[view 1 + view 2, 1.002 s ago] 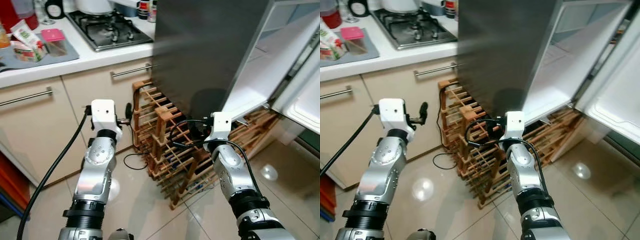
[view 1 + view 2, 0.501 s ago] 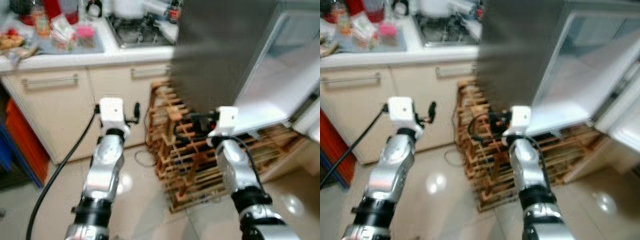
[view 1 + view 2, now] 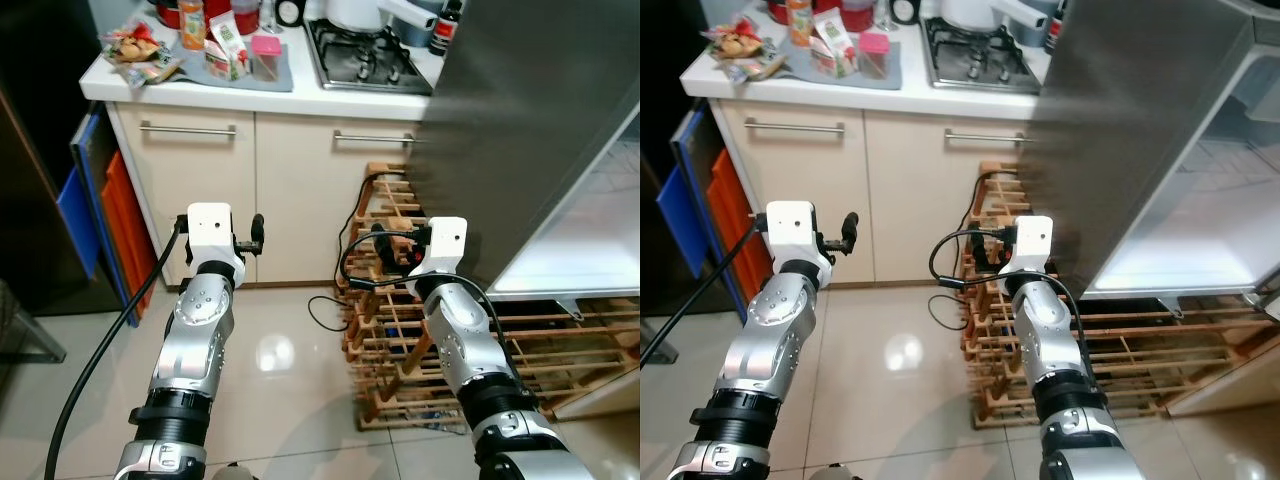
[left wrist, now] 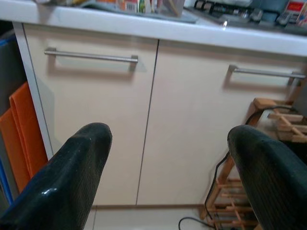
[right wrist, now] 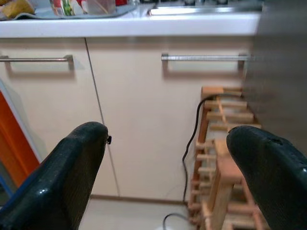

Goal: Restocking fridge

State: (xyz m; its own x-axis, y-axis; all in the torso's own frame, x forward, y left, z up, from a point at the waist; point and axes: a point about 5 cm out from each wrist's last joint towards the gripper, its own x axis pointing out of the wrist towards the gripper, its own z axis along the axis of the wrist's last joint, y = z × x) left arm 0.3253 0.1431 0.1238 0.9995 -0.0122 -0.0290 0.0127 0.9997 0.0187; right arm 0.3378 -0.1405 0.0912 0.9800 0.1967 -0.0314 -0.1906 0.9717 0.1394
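Your left claw (image 4: 168, 177) and right claw (image 5: 168, 177) both hang empty with fingers spread apart, facing the cabinet doors (image 3: 250, 190). The groceries (image 3: 215, 45) sit on the table (image 3: 300, 95) above those doors; the open fridge (image 3: 540, 150) stands right of them.

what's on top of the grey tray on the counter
On the tray: a pink-lidded container and a green-and-white carton. Snack packets lie beside it. The things behind are cut off by the frame.

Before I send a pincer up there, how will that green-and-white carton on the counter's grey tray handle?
The carton looks tall and narrow, so a push would probably tip it. Its folded top suggests thin walls that may dent under a squeeze. The tray looks crowded, so neighbours may get knocked.
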